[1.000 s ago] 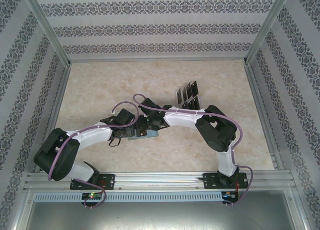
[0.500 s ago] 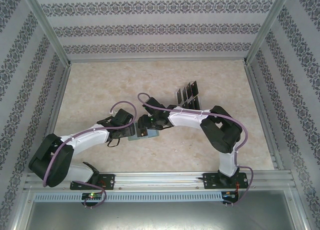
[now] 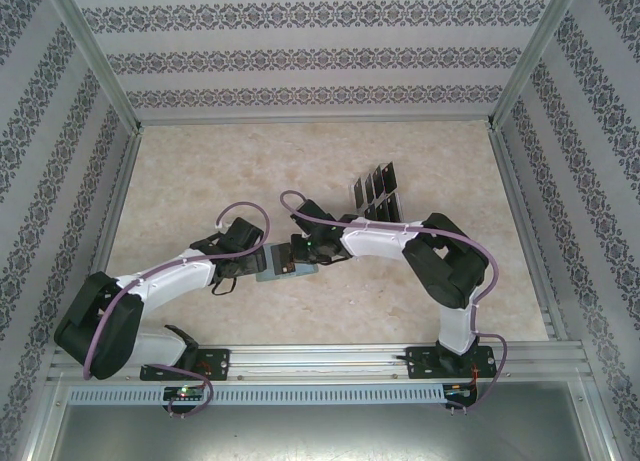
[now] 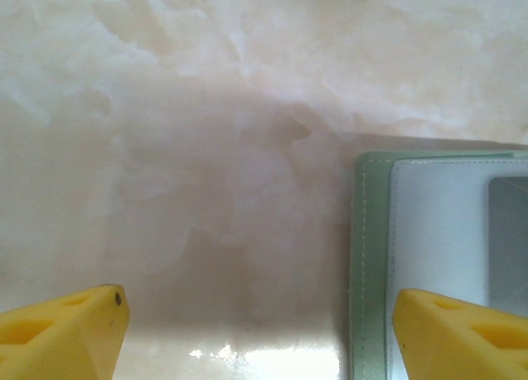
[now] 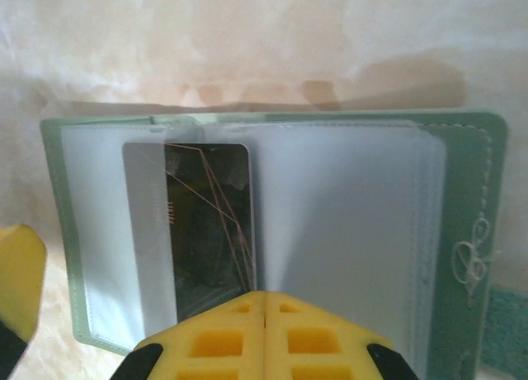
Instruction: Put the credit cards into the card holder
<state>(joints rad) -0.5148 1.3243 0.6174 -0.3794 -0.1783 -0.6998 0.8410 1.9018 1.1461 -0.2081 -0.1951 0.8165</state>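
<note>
On the table, the card holder lay open, a credit card murky under its sleeve, near edge hidden behind the closed right gripper; the left gripper gaped.

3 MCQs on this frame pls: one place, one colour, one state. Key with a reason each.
1. Where is the credit card?
A) inside the card holder
B) in a bowl
C) on a shelf

2. The card holder's cover is:
A) red
B) sage green
C) black

3. The card holder is:
A) open flat
B) folded shut
C) standing on edge

Key:
1 A, the right wrist view shows it lying among the holder's left clear sleeves.
2 B, the stitched border around the sleeves is green.
3 A, both sleeved halves face up.
</note>
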